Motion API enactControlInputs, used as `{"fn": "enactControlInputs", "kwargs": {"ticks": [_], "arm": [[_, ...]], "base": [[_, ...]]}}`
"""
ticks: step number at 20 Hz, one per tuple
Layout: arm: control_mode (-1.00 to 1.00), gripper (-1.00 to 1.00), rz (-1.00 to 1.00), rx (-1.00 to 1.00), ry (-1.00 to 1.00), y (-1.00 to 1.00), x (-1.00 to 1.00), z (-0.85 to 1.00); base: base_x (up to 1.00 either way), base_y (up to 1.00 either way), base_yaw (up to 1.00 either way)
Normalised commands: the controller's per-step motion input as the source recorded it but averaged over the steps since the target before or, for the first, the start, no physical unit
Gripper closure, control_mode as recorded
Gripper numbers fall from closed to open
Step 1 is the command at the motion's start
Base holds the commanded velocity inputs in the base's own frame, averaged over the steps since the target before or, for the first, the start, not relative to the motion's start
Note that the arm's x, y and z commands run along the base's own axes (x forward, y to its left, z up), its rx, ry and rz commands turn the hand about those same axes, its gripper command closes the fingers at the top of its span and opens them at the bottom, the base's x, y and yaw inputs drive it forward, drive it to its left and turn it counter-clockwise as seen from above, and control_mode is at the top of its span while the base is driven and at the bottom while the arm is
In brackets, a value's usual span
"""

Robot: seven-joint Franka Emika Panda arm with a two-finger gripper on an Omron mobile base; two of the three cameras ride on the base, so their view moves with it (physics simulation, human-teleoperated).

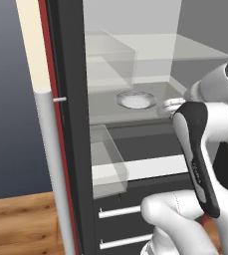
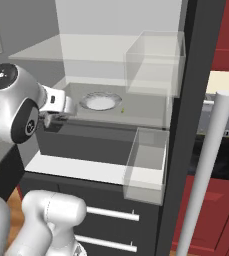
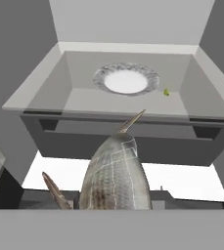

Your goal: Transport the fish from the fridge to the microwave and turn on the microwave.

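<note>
Mottled grey-tan fish (image 3: 114, 177) close before the hand camera, apparently held in the gripper (image 2: 53, 120) though its grip cannot be told, just outside the open fridge (image 1: 75, 60), white plate (image 3: 126, 80) on the glass shelf (image 3: 84, 100) beyond

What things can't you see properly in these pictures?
- Fish: hand view, its lower body cut off at the bottom; whether the fingers squeeze it cannot be told.
- Hand: right base view, mostly behind the robot's white wrist.
- Tiny green speck beside the plate: too small to name.
- Fridge: top and bottom cut by the edges.
</note>
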Motion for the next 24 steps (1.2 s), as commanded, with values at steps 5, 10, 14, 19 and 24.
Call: {"fn": "enactControlInputs", "kwargs": {"ticks": [5,10,14,19,24], "arm": [[-1.00,1.00,0.00,0.00,-0.17,0.00,-0.57,0.00],[-1.00,1.00,0.00,0.00,-0.14,0.00,-0.49,0.06],[-1.00,1.00,0.00,0.00,-0.05,-0.02,-0.43,0.15],[-1.00,1.00,0.00,0.00,-0.05,-0.02,-0.38,0.21],[-1.00,1.00,0.00,0.00,0.00,-0.01,-0.25,0.10]], "base": [[0.00,0.00,0.00],[0.00,0.00,0.00],[0.00,0.00,0.00],[0.00,0.00,0.00],[0.00,0.00,0.00]]}}
